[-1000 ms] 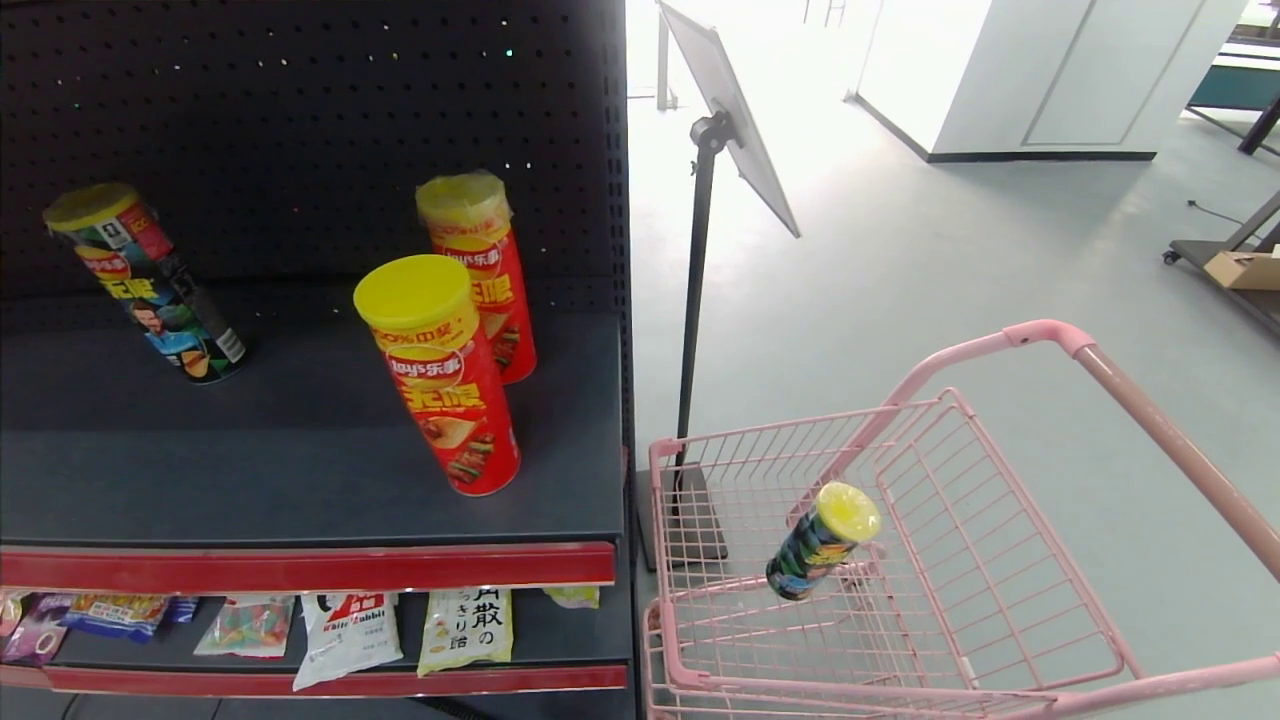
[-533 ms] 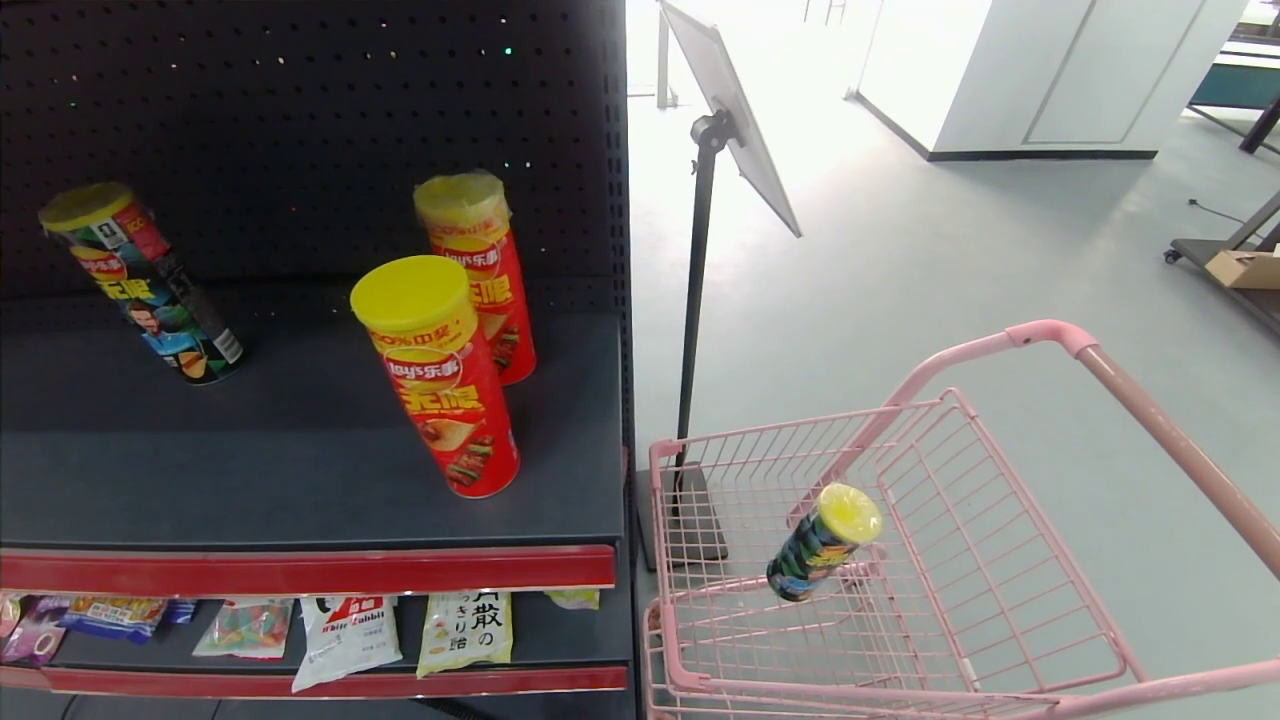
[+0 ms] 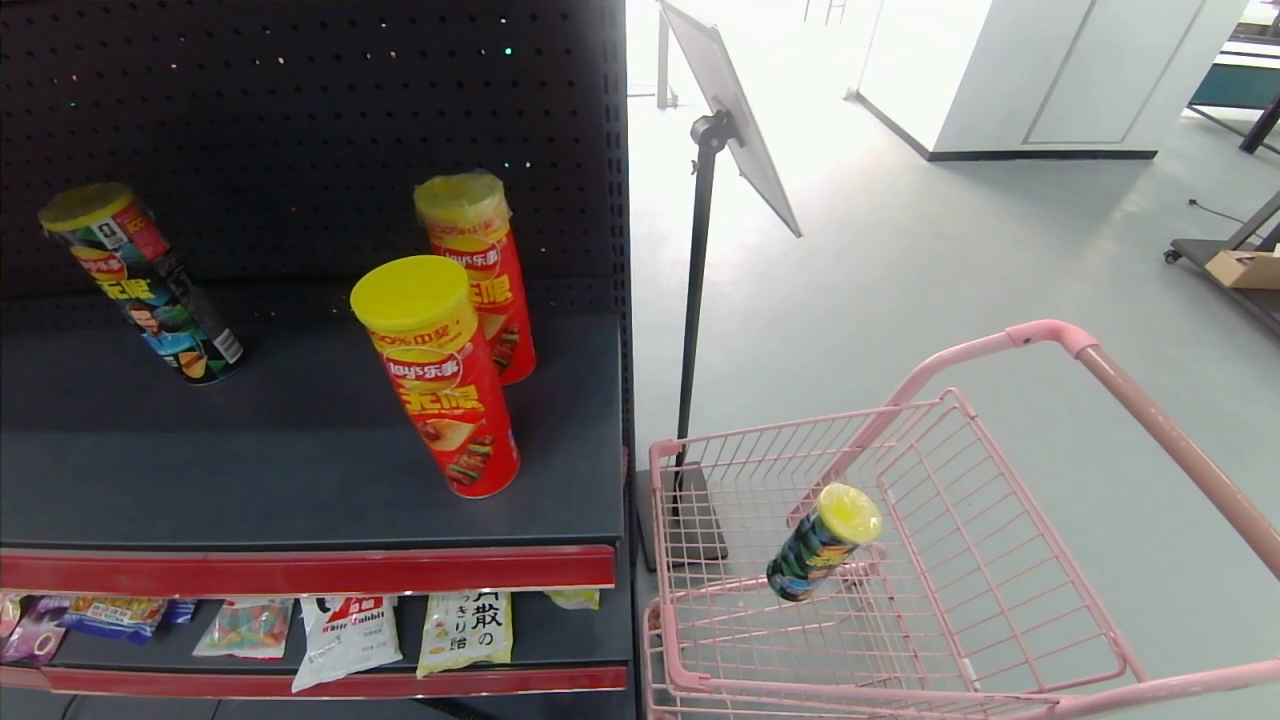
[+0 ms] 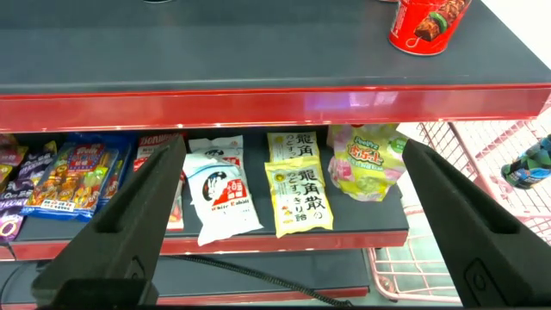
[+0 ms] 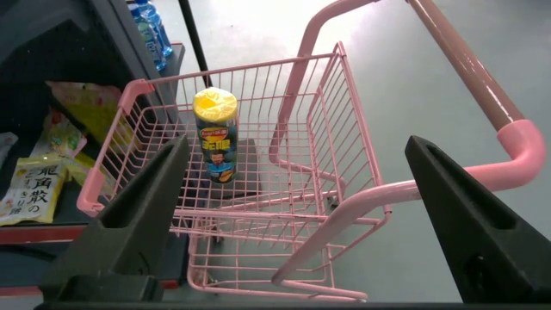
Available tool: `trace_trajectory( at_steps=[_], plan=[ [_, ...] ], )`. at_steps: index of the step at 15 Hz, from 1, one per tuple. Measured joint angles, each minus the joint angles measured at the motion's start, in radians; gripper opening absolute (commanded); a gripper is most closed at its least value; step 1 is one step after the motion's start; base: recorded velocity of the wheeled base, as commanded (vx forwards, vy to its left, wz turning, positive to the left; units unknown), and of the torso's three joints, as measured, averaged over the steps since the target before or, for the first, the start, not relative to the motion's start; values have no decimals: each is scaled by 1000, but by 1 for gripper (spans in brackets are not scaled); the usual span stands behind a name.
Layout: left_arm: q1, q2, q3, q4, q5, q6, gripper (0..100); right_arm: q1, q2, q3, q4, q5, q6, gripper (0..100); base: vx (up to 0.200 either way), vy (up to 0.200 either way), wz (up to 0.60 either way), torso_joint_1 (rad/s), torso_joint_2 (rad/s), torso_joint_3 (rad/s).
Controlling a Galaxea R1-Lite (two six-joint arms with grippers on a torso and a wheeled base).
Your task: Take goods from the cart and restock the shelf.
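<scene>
Plainly, our right gripper (image 5: 293,145) hangs wide open and empty, the chip can (image 5: 215,136) standing below and ahead of it inside the pink cart (image 5: 516,142). We judge the can light, stiff but crushable, with slick walls; we would clasp it mid-body, under the lid (image 5: 215,103). Our left gripper (image 4: 293,145) gapes empty too.

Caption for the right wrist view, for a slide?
Open right gripper facing pink cart with one chip can inside.
</scene>
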Motion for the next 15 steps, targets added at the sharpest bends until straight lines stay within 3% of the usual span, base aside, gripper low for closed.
trace_trajectory(
  at_steps=[15],
  plan=[
    [0,0,0,0,0,0,100,0,0,0,0,1,1,100,0,0,0,0,0,0]
  ],
)
